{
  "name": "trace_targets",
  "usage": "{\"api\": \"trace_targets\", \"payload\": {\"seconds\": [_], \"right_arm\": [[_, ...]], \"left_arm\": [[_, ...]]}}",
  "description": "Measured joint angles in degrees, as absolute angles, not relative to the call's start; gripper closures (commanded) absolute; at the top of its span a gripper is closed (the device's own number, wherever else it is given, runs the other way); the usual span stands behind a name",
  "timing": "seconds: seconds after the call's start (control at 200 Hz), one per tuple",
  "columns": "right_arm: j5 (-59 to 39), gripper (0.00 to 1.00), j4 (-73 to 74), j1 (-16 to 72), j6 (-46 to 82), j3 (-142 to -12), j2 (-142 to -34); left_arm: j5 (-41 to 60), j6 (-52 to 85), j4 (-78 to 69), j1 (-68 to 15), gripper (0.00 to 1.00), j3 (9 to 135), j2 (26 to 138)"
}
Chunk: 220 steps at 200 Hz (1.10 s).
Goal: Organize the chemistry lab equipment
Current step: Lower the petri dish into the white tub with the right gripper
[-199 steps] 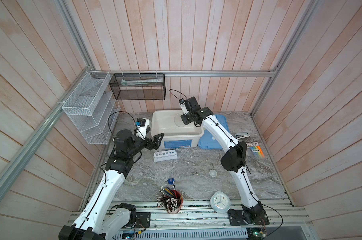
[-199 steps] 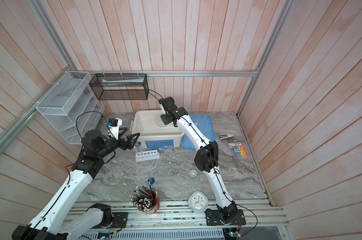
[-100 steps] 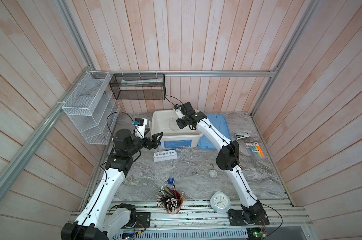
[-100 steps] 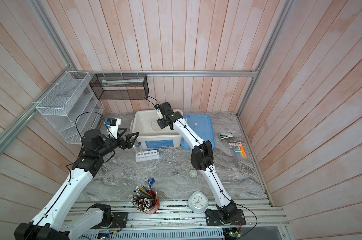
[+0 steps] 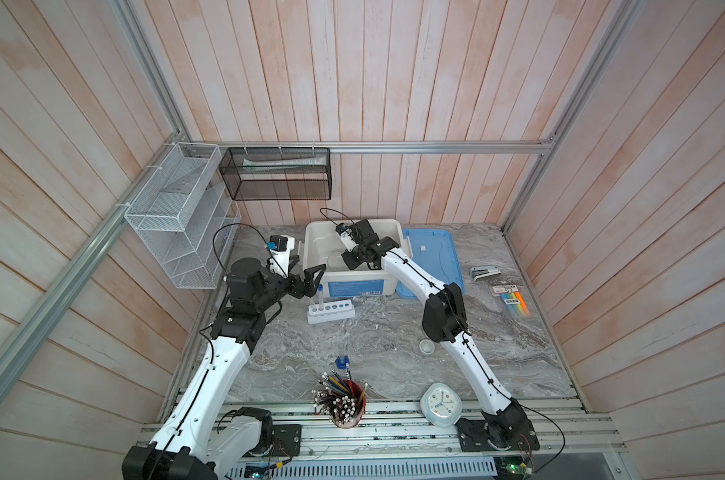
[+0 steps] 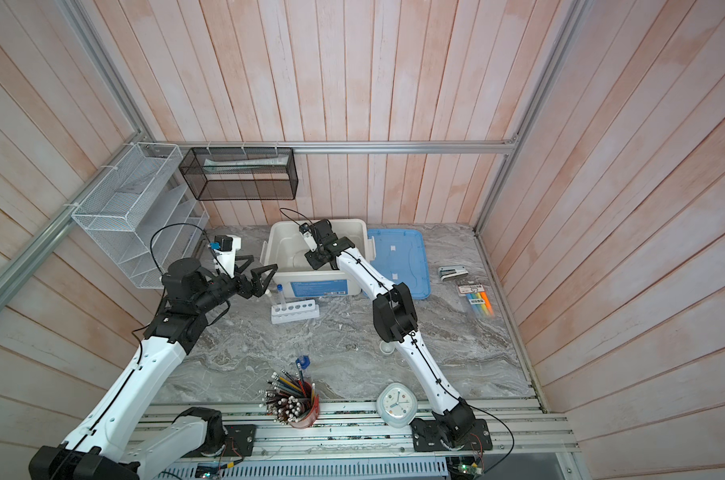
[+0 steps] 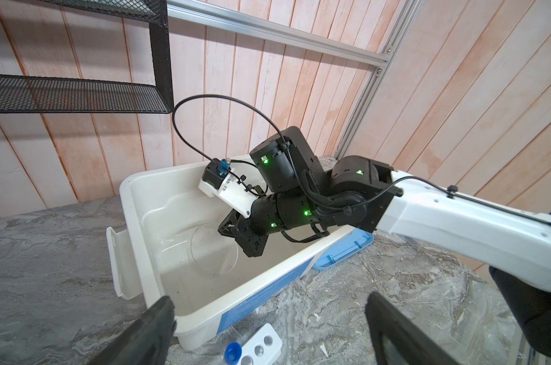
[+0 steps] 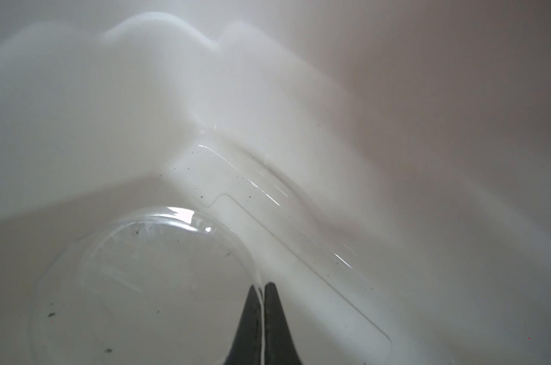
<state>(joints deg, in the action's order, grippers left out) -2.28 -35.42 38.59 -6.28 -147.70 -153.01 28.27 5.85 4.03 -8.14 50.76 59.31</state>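
Since the task is to put the lab pieces in order, I begin at the near edge of the worktop (image 5: pixel 385 332), at 6 o'clock. There stand the red cup of pencils (image 5: pixel 346 405) and the white clock (image 5: pixel 440 404), which I judge are not part of the work. Just beyond the pencils is the blue-topped bottle (image 5: pixel 342 360), and toward 4 o'clock the tiny cup (image 5: pixel 426 345) stands alone; both are not yet collected. Toward 10 o'clock the white six-hole rack (image 5: pixel 330 312) lies just in front of the white bin (image 5: pixel 354 287). One blue-capped tube (image 5: pixel 319 293) stands upright in its second hole from the left, so it cannot roll. The left fingers (image 5: pixel 314 274) hang wide open and empty near the cap of this tube, perhaps ready to take it. Farther, at 12 o'clock, the right fingers (image 8: pixel 248 322) reach down inside the bin and are closed tight on the thin rim of the flat round dish (image 8: pixel 147 284). The dish is low in the bin; whether it lies on the floor I cannot tell. I think the rim is pinched because the dish is too wide to take across. The blue lid (image 5: pixel 431 257) lies beside the bin at 1 o'clock, leaving it open for filling
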Motion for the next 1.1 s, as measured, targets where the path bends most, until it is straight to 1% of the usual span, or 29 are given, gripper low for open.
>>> {"api": "trace_targets", "payload": {"seconds": [0.295,1.1], "right_arm": [[-4.62,0.97,-31.35,39.38,-6.52,-147.74,-155.61],[-3.14,0.95,-23.33,40.47,-6.63,-147.74,-158.43]], "left_arm": [[28.27,5.85,4.03,-7.92,0.04,50.76,59.37],[28.29,5.85,4.01,-7.92,0.04,50.76,59.46]]}}
